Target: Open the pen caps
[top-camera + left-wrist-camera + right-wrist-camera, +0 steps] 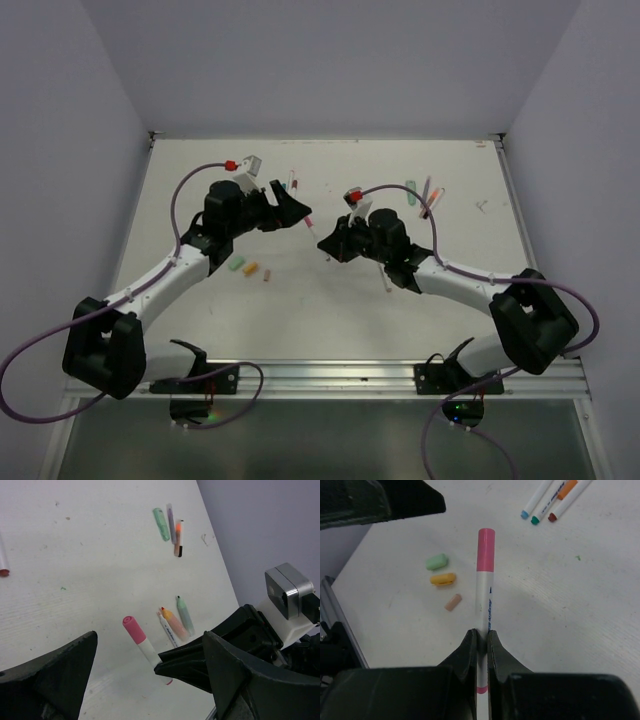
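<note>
White table (330,310) lay under everything. At the centre of the right wrist view, a pink cap (486,550) sat on its white pen (484,600), whose barrel the right gripper (481,636) pinched tightly. To the pen's left lay three loose caps (443,579). Nearby, the left gripper (150,677) stood spread wide.

Smooth plastic is being shown by the pink-capped pen (484,600). A matt, faintly grained finish is being shown by the table (580,610).

Right hand (481,633) hides pink pen (484,580)'s lower barrel.
</note>
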{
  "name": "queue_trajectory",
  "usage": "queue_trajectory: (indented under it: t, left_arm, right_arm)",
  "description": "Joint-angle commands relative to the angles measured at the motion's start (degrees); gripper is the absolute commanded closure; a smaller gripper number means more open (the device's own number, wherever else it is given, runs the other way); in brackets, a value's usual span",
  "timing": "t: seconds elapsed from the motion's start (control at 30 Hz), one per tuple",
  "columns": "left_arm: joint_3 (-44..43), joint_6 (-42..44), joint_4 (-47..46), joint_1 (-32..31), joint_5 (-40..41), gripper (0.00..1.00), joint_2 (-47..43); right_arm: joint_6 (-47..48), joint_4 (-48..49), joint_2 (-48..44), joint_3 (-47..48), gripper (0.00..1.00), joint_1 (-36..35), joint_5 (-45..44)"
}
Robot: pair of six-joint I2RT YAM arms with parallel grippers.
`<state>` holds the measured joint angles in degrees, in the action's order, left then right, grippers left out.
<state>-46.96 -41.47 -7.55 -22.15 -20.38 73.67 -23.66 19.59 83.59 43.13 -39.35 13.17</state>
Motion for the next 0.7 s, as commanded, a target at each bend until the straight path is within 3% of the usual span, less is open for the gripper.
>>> queue_trajectory:
  t: [0.0, 0.47, 0.57, 0.67]
  left_arm:
    - [0.20, -2.03, -4.67, -1.23, -0.89, 0.12, -0.02]
    - [0.03, -4.32, -5.02, -3.60, 2.62, 0.44, 0.51]
    - [-0.32, -4.40, -4.32, -3.69, 3.24, 0.53, 0.51]
    - [-0.33, -4.32, -4.05, -3.77, 3.16, 0.69, 0.51]
  right_arm:
    - [-3.32, 10.28, -3.52, -2.00, 1.00, -0.72, 1.60]
    - [-2.18, 13.28, -5.72, -2.62, 1.00, -4.06, 1.07]
    - [-1.65, 13.28, -5.81, -2.62, 1.00, -4.59, 0.02]
    - [-1.48, 13.36, -5.81, -2.62, 1.00, -4.94, -0.69]
